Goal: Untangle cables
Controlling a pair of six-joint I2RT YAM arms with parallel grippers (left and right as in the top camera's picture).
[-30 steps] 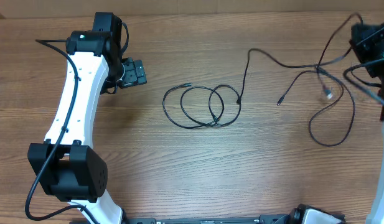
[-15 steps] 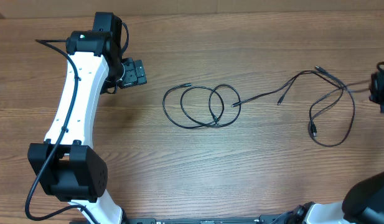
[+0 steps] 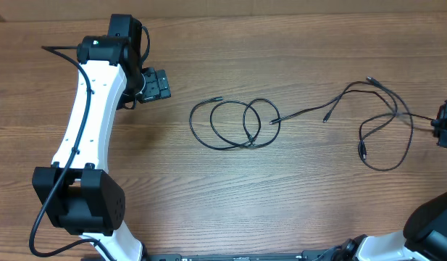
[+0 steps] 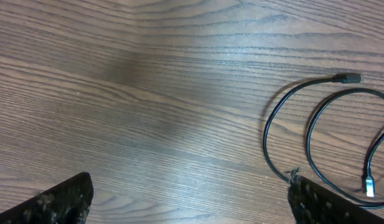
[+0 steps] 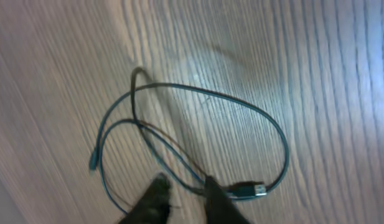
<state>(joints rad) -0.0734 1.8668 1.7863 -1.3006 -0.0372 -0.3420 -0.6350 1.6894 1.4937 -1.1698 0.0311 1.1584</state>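
Two thin black cables lie on the wooden table. One is coiled in overlapping loops (image 3: 193, 119) at the centre. The other (image 3: 303, 112) runs from that coil to the right and ends in a loose loop (image 3: 386, 168). My left gripper (image 3: 156, 85) stands wide open left of the coil, empty; in its wrist view (image 4: 192, 200) the coil's plug end (image 4: 348, 78) lies ahead to the right. My right gripper (image 3: 446, 129) sits at the right edge. Its wrist view shows the jaws (image 5: 184, 184) slightly parted over the loop, beside a USB plug (image 5: 248, 188), with a strand crossing the gap.
The white left arm (image 3: 85, 123) stretches along the left side of the table, its black base (image 3: 78, 199) near the front. The table's back edge (image 3: 281, 14) runs across the top of the overhead view.
The right gripper, which held the right cable raised at the back right, moved forward along the right edge. That cable now lies stretched on the table, and the jaws have parted. The left arm stayed still.
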